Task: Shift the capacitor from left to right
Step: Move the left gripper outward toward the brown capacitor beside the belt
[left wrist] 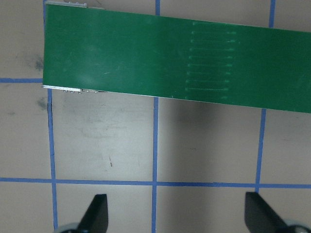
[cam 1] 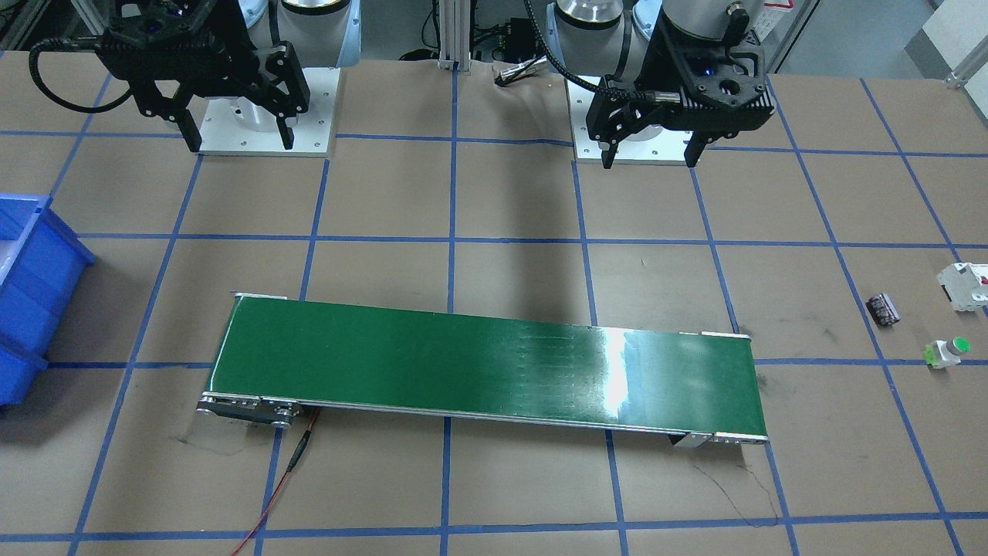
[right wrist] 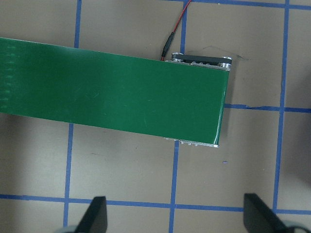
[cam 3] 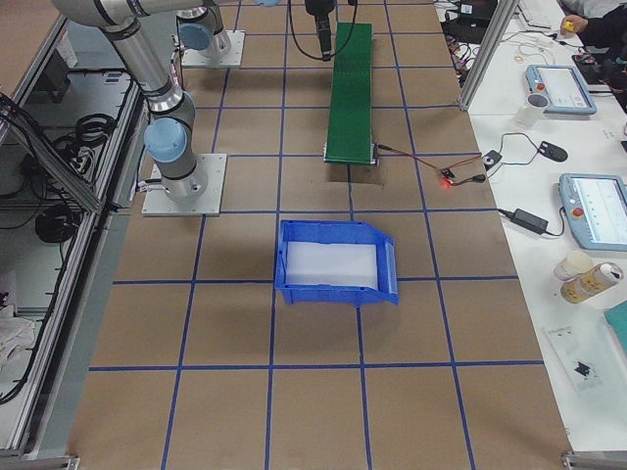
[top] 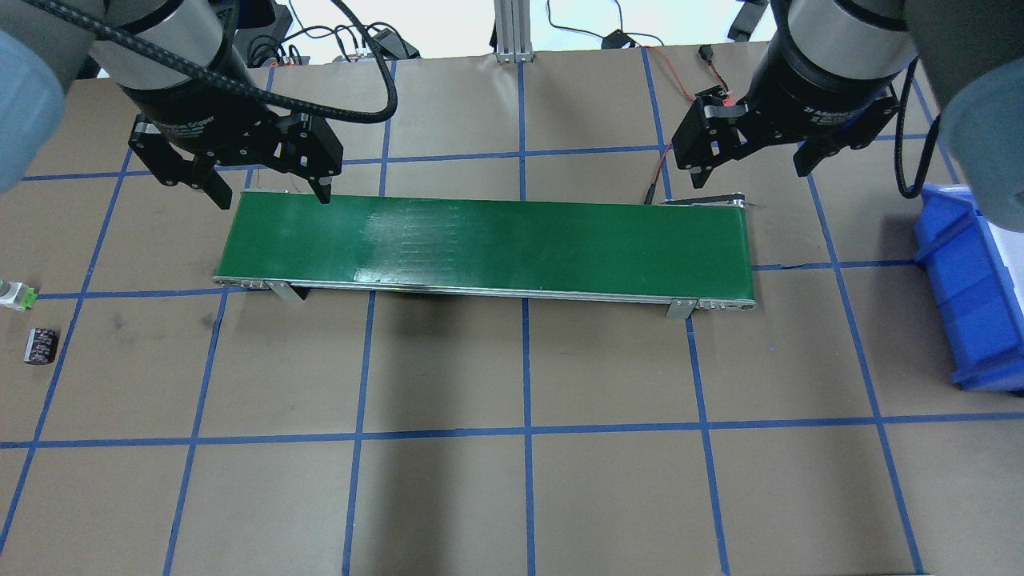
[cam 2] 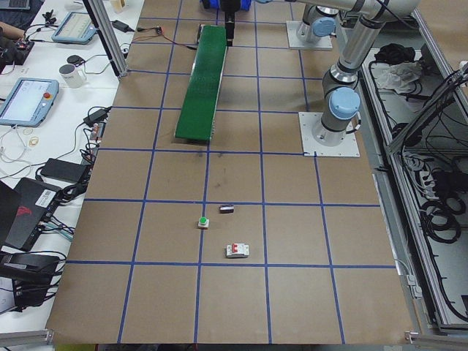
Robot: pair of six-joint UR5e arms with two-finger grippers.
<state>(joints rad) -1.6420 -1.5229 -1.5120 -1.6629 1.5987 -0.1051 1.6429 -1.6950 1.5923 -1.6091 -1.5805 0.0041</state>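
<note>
A long green belt (top: 488, 248) lies across the middle of the table (top: 520, 480), and everything else is best placed from it. The capacitor (cam 1: 883, 309) lies on its side on the bare table well beyond the belt's end on the robot's left. It touches nothing and is clear of both arms. Near it, a little farther from that same end of the belt and on the side away from the robot, sits a small white button with a green cap (cam 1: 948, 352). A white block with a red mark (cam 1: 965, 286) rests farther out again from the belt than the capacitor. All three are apart from one another. The left hand (left wrist: 177, 213) hangs in the air on the robot's side of the belt, near the belt's left end. Its two fingers are spread wide with nothing between them. Its wrist camera looks straight down on that end of the belt and on the blue tape lines of the table. The right hand (right wrist: 175, 213) hangs likewise near the belt's right end, also on the robot's side, with its fingers spread apart and empty. A blue bin (top: 968, 296) stands on the table well past the belt's right end. A thin red wire (right wrist: 181, 17) leads away from the motor housing at that end.
</note>
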